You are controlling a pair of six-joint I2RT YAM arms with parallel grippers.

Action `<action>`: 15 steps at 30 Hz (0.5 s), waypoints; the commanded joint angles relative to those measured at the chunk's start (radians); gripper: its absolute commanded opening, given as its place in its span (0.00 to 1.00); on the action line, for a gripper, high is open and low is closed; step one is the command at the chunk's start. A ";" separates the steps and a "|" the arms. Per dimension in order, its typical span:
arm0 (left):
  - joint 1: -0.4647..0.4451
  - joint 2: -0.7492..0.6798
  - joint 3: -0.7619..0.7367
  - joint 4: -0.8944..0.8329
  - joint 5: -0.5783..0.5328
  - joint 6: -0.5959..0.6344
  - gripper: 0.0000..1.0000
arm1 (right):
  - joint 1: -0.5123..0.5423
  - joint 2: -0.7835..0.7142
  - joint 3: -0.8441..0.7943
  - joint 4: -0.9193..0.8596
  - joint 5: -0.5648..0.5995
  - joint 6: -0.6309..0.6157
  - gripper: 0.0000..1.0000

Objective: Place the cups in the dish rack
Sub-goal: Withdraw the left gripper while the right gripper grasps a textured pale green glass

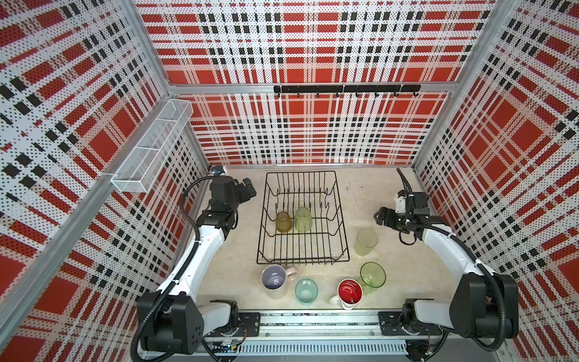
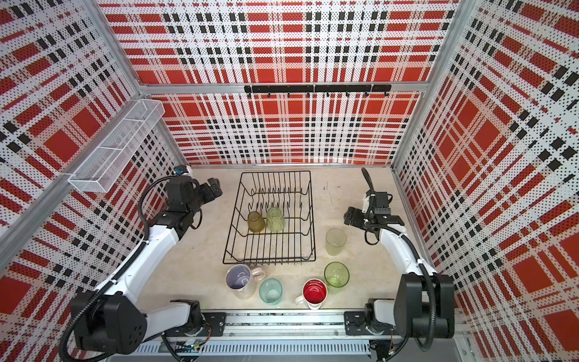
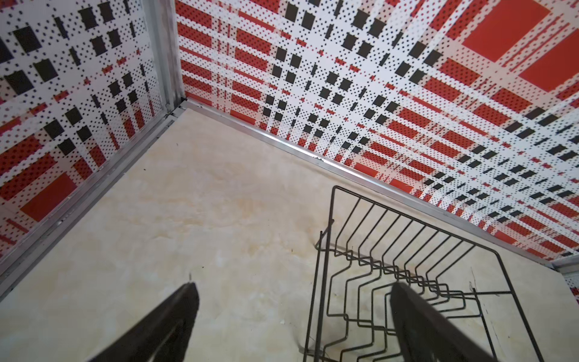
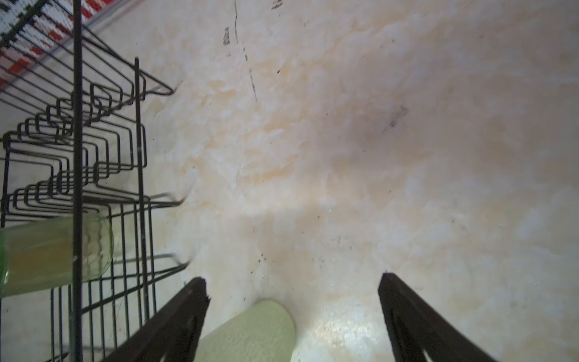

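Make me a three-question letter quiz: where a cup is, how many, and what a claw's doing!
1. The amber cup is: A in the dish rack; B on the shelf; C in a claw.
2. Cups on the table outside the rack: A three; B five; C seven.
3. The left claw is: A gripping a mug; B open, empty; C shut.
1 A, rack wires surround it. 2 B: pink mug, teal cup, white mug, green tumbler, frosted cup. 3 B, fingers spread, nothing between.
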 commanded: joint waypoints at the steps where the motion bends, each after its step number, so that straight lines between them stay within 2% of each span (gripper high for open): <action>1: 0.025 -0.020 -0.006 0.049 0.007 -0.014 0.98 | 0.085 -0.024 0.038 -0.179 0.019 -0.055 0.87; 4: 0.030 -0.020 -0.010 0.048 0.008 -0.014 0.98 | 0.140 -0.043 0.050 -0.233 0.075 -0.042 0.83; 9: 0.030 -0.014 -0.013 0.050 0.023 -0.013 0.98 | 0.157 -0.069 0.065 -0.302 0.088 -0.046 0.76; 15: 0.030 -0.001 -0.008 0.051 0.047 -0.014 0.98 | 0.170 -0.045 0.037 -0.292 0.056 -0.054 0.57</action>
